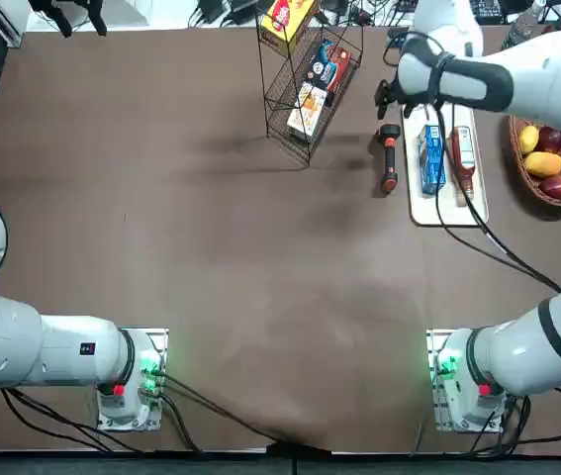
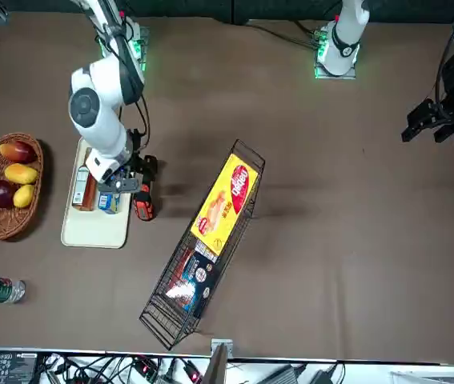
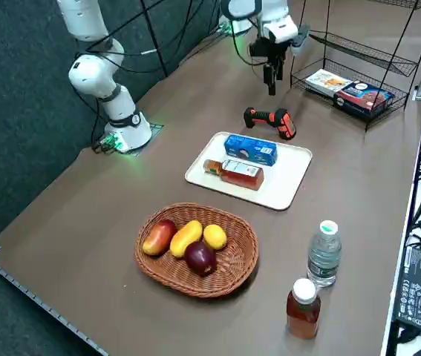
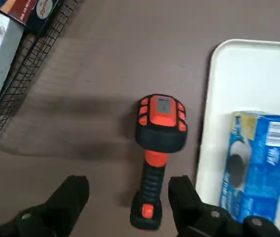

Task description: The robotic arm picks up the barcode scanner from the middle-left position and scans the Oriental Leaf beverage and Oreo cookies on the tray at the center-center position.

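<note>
- The brown table (image 1: 211,297) has a smooth, matte top that carries everything I work with.
- My white arm (image 1: 557,84), smooth and tubular with dark joint bands, reaches over the tray from the base side, its black cables looping above.
- The wire rack (image 2: 162,316), thin black mesh, stands to the left of the tray and stretches farther from my base, holding boxes.
- The tray (image 3: 288,174) is flat, white and round-cornered; its raised lip probably helps keep both items together for scanning.
- The basket (image 3: 162,278), round woven wicker, sits to the right of the tray, its sloping wall keeping smooth fruit from rolling.
- My right claw (image 4: 128,190) hangs left of the tray, its black fingers apart with nothing between them. They straddle the line of the grip, I judge so that lowering and closing would take it squarely.
- The Oriental Leaf bottle (image 3: 241,175) lies on the right part of the tray, slim and glossy, reddish-brown with a white label facing up, which should suit a scan.
- The Oreo pack (image 3: 251,148), a narrow blue box shape, lies left of the bottle on the tray, a barcode showing.
- The barcode scanner (image 4: 154,187) lies just left of the tray, its ribbed black handle towards my base, its chunky red-and-black head pointing away.
</note>
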